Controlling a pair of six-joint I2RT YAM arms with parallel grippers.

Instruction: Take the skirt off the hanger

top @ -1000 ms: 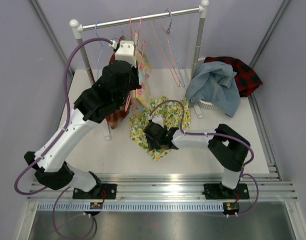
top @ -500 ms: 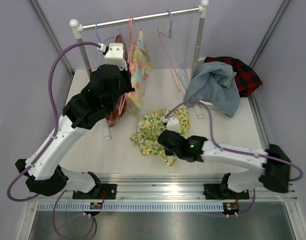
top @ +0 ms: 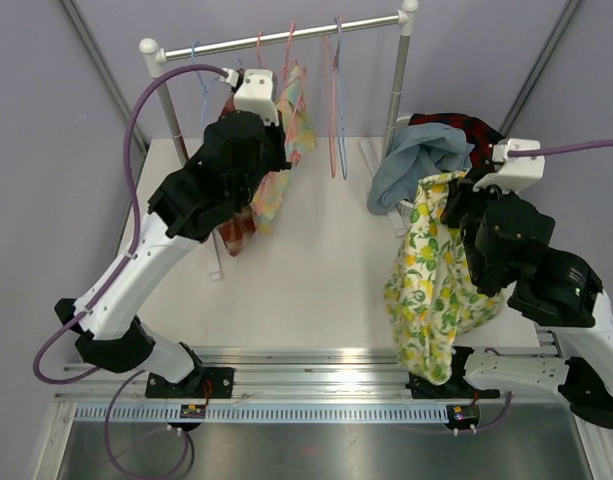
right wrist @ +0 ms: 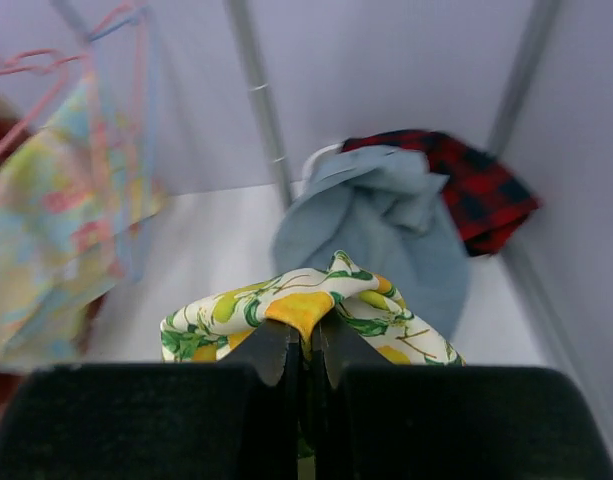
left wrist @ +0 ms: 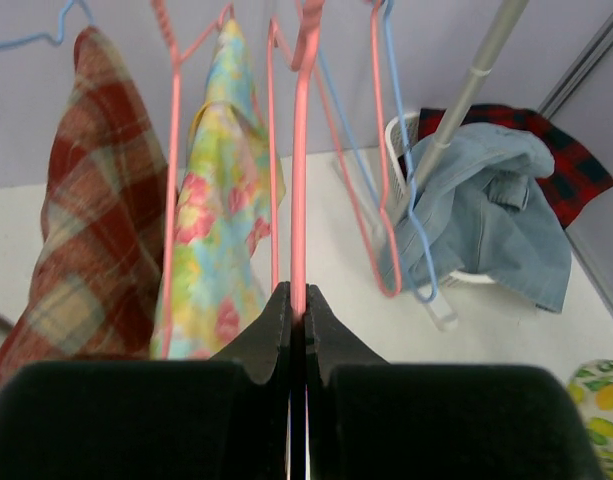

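Observation:
The lemon-print skirt (top: 427, 290) hangs in the air at the right, off the table, bunched at its top edge. My right gripper (right wrist: 308, 335) is shut on a fold of the skirt (right wrist: 308, 303), well to the right of the rack. The pink hanger (left wrist: 299, 180) is bare and hangs from the rail. My left gripper (left wrist: 297, 302) is shut on its straight pink wire. In the top view the left gripper (top: 277, 108) sits up at the rack, beside the hanging clothes.
The clothes rack (top: 286, 36) spans the back. A floral garment (top: 276, 170) and a red plaid garment (top: 236, 225) hang on its left, with bare blue and pink hangers (top: 336, 100) near the middle. A white basket (top: 418, 209) at the back right holds denim (top: 426, 155) and red-black plaid cloth (top: 486, 145).
My right gripper shut on the skirt lying on the table and lifted it up and to the right. The left arm swayed slightly with the pink hanger.

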